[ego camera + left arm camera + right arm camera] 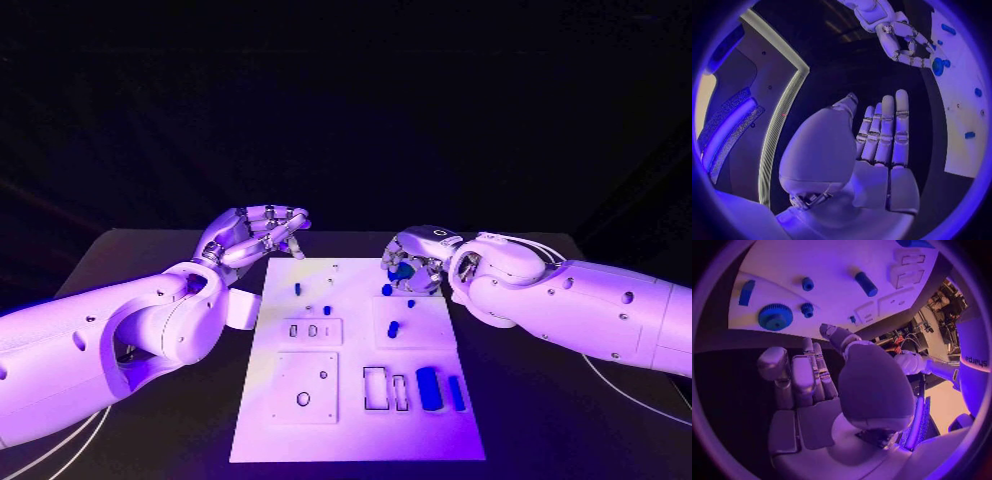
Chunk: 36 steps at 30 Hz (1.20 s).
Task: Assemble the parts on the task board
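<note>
The white task board (361, 430) lies in the middle of the black table. A blue gear (404, 270) sits at its far right corner, also seen on the board (842, 260) in the right wrist view as the gear (775, 316). My right hand (420, 258) hovers just over that corner, fingers apart and holding nothing, with the fingertips (809, 344) short of the gear. Small blue pegs (326, 310) and a short cylinder (392, 328) stand mid-board. A larger cylinder (428, 385) and a bar (456, 392) lie near right. My left hand (260, 235) is raised off the far left corner, palm (879, 170) bare.
The board carries raised white plates with small slots (310, 330), an oval hole (304, 398) and rectangular cut-outs (375, 388) at the near side. Black table (130, 260) surrounds the board on all sides. Both forearms flank the board's long edges.
</note>
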Each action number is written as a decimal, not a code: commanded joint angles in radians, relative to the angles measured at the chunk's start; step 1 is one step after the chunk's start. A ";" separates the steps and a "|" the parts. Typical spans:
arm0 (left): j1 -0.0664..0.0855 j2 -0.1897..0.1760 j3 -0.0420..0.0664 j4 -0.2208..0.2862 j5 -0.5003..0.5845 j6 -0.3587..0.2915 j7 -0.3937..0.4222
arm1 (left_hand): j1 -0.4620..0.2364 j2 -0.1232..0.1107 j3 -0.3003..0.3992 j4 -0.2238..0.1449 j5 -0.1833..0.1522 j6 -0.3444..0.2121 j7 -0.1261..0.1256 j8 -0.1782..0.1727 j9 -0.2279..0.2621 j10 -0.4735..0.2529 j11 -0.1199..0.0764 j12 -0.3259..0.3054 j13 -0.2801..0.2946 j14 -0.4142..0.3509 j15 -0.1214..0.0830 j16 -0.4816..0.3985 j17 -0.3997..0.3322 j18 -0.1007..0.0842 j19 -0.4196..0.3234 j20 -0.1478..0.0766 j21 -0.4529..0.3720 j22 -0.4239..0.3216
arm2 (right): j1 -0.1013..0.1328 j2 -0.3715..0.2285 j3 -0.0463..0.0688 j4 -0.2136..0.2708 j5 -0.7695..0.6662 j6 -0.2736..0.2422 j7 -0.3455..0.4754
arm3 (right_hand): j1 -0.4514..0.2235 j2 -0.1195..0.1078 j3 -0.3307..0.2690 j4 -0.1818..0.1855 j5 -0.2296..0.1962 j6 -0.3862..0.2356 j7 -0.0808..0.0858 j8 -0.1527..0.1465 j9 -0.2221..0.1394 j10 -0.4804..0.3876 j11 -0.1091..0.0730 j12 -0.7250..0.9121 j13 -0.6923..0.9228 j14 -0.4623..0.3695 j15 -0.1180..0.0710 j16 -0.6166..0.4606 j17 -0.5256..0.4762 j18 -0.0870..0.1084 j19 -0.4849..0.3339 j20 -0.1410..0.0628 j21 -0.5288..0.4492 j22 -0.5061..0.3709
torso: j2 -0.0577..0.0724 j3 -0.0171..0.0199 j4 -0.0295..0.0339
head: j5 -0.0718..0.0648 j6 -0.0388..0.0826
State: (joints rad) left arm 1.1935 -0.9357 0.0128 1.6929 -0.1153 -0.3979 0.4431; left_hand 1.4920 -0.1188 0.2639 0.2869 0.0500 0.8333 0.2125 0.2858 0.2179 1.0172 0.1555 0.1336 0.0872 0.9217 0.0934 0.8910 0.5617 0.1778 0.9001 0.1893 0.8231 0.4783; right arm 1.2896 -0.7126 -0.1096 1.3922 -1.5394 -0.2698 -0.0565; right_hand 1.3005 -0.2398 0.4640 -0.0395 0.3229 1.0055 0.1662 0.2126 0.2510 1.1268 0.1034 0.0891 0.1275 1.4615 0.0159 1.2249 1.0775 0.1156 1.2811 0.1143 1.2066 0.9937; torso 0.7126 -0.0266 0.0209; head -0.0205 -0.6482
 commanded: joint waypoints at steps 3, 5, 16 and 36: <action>0.006 0.003 0.002 0.004 -0.001 0.025 0.002 | -0.003 -0.008 0.005 -0.001 0.001 -0.001 0.007 0.005 0.001 0.002 0.004 0.005 0.001 -0.005 0.001 0.006 0.001 0.002 -0.009 -0.002 0.005 0.003 | -0.005 0.010 -0.001 -0.011 -0.053 0.049 -0.025 | 0.004 -0.006 0.004 0.009 -0.003 -0.003 -0.001 -0.006 0.003 -0.004 -0.001 0.005 0.002 0.036 0.002 0.021 0.020 -0.010 0.010 0.001 0.016 0.022 | 0.009 -0.0010 0.0032 | 0.001 -0.001; 0.007 0.004 0.003 0.004 -0.001 0.026 0.002 | -0.003 -0.008 0.005 -0.001 0.001 -0.003 0.007 0.004 0.001 0.000 0.004 0.005 0.001 -0.006 0.001 0.008 0.002 0.002 -0.012 -0.001 0.009 0.005 | -0.008 0.013 -0.002 -0.016 -0.058 0.051 -0.028 | 0.005 -0.006 0.005 0.010 -0.003 -0.003 -0.001 -0.006 0.004 -0.006 -0.001 0.005 0.002 0.037 0.002 0.028 0.026 -0.012 0.013 0.001 0.021 0.030 | 0.010 -0.0007 0.0047 | 0.001 -0.001; 0.011 0.003 0.003 0.011 0.000 0.036 0.002 | -0.004 -0.008 0.006 -0.001 0.001 -0.004 0.008 0.004 0.002 -0.001 0.005 0.004 0.001 -0.006 0.002 0.009 0.002 0.003 -0.014 -0.001 0.013 0.008 | -0.015 0.030 -0.002 -0.037 -0.068 0.065 -0.034 | 0.012 -0.001 0.019 0.016 -0.002 -0.003 -0.001 -0.005 0.011 -0.004 -0.002 0.008 0.004 0.043 0.002 0.073 0.071 -0.021 0.038 0.002 0.062 0.089 | 0.020 -0.0016 0.0102 | -0.003 0.004; 0.012 0.005 0.004 0.016 0.000 0.043 -0.003 | -0.006 -0.005 0.008 0.000 0.001 -0.007 0.009 0.004 0.003 -0.004 0.006 0.005 0.002 -0.003 0.002 0.018 0.004 0.003 -0.019 0.000 0.027 0.017 | -0.026 0.054 -0.003 -0.078 -0.064 0.088 -0.034 | 0.016 0.017 0.059 0.034 -0.010 0.012 -0.007 0.006 0.028 0.010 -0.006 0.016 0.006 0.045 0.000 0.117 0.110 -0.029 0.057 0.003 0.102 0.148 | 0.027 -0.0009 0.0108 | -0.001 0.006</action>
State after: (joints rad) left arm 1.2038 -0.9334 0.0153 1.7062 -0.1146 -0.3747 0.4367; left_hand 1.4920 -0.1188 0.2638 0.2869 0.0499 0.8332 0.2125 0.2858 0.2196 1.0171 0.1555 0.1335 0.0878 0.9218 0.0934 0.9020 0.5642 0.1777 0.8861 0.1890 0.8440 0.4947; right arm 1.2655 -0.6609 -0.1120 1.3151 -1.5901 -0.2054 -0.0921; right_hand 1.3138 -0.2265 0.5183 -0.0052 0.3172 1.0113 0.1601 0.2132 0.2786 1.1304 0.0987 0.0997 0.1329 1.4614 0.0160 1.3373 1.1870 0.1061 1.3292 0.1167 1.3036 1.1403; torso 0.7378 -0.0270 0.0322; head -0.0246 -0.6412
